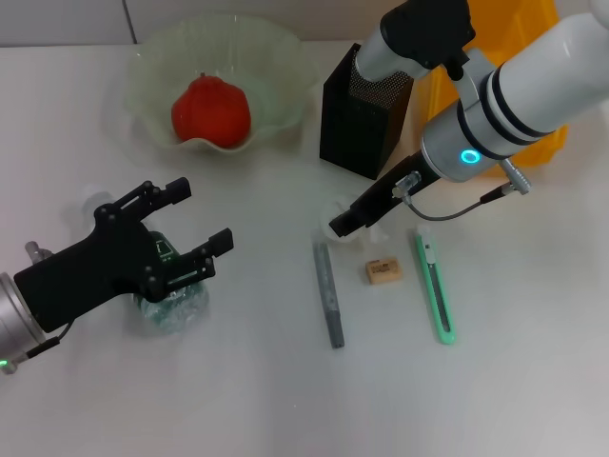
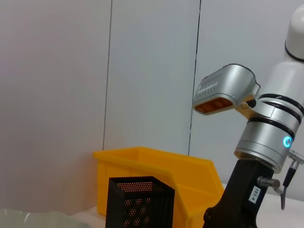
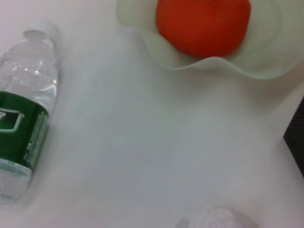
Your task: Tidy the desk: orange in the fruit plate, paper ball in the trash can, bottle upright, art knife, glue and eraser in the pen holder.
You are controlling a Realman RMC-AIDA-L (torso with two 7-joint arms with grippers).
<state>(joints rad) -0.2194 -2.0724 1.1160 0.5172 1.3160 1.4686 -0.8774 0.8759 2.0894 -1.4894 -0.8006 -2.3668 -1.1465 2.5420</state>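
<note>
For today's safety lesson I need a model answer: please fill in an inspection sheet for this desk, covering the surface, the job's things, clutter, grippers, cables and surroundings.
Surface: white desk, no spills seen.
Job's things: orange already in the fruit plate; bottle lying on its side; grey stick, eraser and green knife lying loose; black pen holder upright; paper ball partly hidden near the right gripper; yellow bin at the back.
Clutter: nothing seen.
Grippers: left gripper over the bottle, jaws open; right gripper low by the paper ball.
Cables: one grey cable looping off the right arm.
Surroundings: plain wall panels.
</note>
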